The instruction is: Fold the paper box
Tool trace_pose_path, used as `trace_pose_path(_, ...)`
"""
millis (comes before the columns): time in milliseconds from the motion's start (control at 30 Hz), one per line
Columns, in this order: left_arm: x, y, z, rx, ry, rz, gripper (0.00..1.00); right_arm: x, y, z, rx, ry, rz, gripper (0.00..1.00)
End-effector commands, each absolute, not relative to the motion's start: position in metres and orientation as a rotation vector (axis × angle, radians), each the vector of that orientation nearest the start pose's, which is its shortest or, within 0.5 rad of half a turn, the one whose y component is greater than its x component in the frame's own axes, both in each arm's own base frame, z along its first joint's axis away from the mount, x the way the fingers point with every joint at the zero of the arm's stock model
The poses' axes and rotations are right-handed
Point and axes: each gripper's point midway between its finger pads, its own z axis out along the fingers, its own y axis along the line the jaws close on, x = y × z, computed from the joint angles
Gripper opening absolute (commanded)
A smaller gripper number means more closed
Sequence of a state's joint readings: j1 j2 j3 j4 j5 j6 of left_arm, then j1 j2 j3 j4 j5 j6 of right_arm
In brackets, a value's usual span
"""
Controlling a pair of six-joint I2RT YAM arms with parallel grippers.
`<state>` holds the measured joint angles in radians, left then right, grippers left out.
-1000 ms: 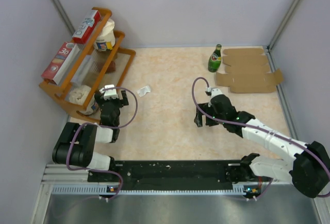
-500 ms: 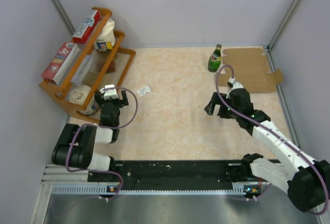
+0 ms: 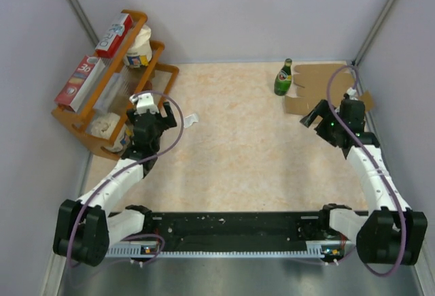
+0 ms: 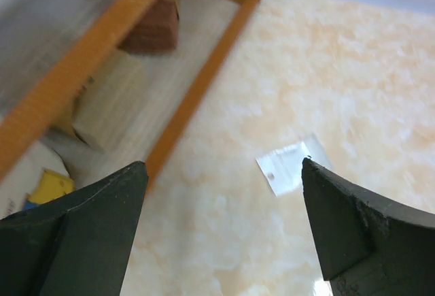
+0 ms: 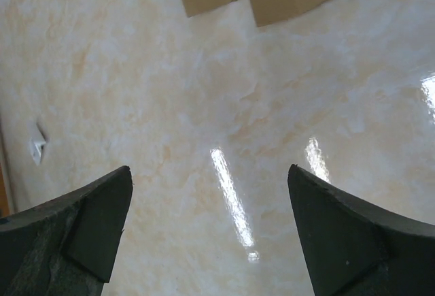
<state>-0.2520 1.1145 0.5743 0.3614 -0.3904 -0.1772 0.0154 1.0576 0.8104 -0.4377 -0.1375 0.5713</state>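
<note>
While both claws hang released above the worktop (image 3: 238,133), neither grips anything. The right claw (image 5: 211,173), jaws spread wide, hovers just in front of the paper box (image 3: 319,73), which lies flat and unfolded in the far right corner. A green bottle (image 3: 283,78) stands upright at the box's left edge. The left claw (image 4: 223,167), jaws also wide apart, hovers beside an orange wooden rack (image 3: 163,71) at the far left. A small white scrap (image 4: 292,167) lies on the worktop near it. The rack holds two red-and-white cartons (image 3: 114,34), a white tub (image 3: 139,50) and, on its lowest shelf, a brown block (image 4: 155,27).
</note>
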Motion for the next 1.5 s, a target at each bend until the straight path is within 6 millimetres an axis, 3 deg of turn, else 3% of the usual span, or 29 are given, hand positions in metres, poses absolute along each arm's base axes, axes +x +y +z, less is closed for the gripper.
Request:
trace_pose_path(0,0.352,-0.057,0.179,-0.247,1.854,-0.082,0.99,0.332,0.026,0.172,0.753,2.144,0.547,0.93)
trace_pose_path(200,0.332,-0.098,0.186,-0.164,1.878,-0.235,0.97,0.365,0.021,0.162,0.906,2.052,0.646,0.87)
trace_pose_path(367,0.322,-0.118,0.183,-0.109,1.898,-0.279,0.93,0.39,0.023,0.142,1.086,1.927,0.772,0.79)
trace_pose_path(400,0.32,-0.12,0.182,-0.101,1.902,-0.285,0.93,0.392,0.022,0.13,1.133,1.925,0.78,0.76)
trace_pose_path(600,0.315,-0.123,0.178,-0.072,1.918,-0.288,0.92,0.407,0.021,0.101,1.272,1.871,0.832,0.68)
trace_pose_path(1100,0.308,-0.121,0.175,-0.037,1.936,-0.277,0.91,0.424,0.012,0.026,1.591,1.755,0.864,0.58)
trace_pose_path(1467,0.306,-0.123,0.174,-0.034,1.944,-0.288,0.91,0.439,0.004,0.018,1.561,1.782,0.801,0.49)
